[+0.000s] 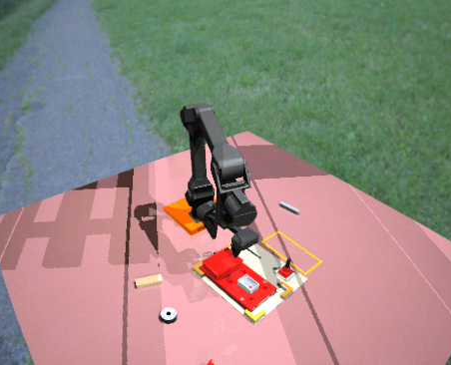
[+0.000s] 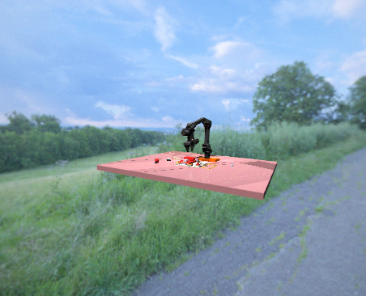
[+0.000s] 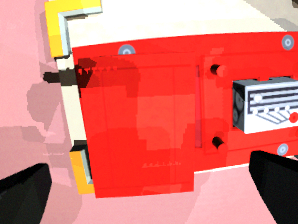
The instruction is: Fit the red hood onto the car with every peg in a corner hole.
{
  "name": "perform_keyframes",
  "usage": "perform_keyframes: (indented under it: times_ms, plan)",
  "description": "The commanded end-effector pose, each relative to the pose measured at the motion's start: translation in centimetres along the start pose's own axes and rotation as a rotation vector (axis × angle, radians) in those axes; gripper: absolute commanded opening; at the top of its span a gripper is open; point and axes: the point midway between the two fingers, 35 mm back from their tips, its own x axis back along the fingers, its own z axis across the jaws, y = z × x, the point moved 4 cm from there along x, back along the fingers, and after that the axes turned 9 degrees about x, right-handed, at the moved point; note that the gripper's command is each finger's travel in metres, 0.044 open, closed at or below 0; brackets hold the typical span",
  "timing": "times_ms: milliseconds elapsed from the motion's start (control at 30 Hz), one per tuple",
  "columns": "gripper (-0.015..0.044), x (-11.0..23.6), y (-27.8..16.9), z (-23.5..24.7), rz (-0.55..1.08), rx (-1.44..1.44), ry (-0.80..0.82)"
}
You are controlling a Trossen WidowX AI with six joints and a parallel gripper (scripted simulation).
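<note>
The red chassis deck (image 1: 257, 294) (image 3: 215, 162) sits in the cream jig (image 1: 303, 280) (image 3: 165, 20) between yellow corner brackets. The silver-white engine block (image 1: 247, 283) (image 3: 267, 107) is on it; two pegs show beside it in the wrist view. A raised plain red box (image 1: 222, 264) (image 3: 150, 115) covers the deck's other end; I cannot tell whether it is part of the car or the hood. No corner holes show on it. A red piece (image 1: 210, 362) (image 2: 156, 160) is at the front, mostly out of the top view. My gripper (image 1: 225, 245) (image 2: 189, 150) (image 3: 151, 168) is open and empty above the box.
A small red piece with a black stem (image 1: 285, 271) stands on the jig's right side. A yellow outline (image 1: 300, 246) lies behind it. A grey bar (image 1: 288, 207), a tan block (image 1: 149, 281) and a black-and-white wheel (image 1: 168, 314) lie around. The arm's orange base (image 1: 176, 209) is behind.
</note>
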Motion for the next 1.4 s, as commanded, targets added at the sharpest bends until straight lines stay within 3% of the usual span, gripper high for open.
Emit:
perform_keyframes:
  times_ms: [0,1367]
  plan:
    - [0.0440,-0.5,0.0,0.2,0.001,0.007,0.009]
    - [0.0440,-3.1,-0.1,0.2,0.001,0.007,0.009]
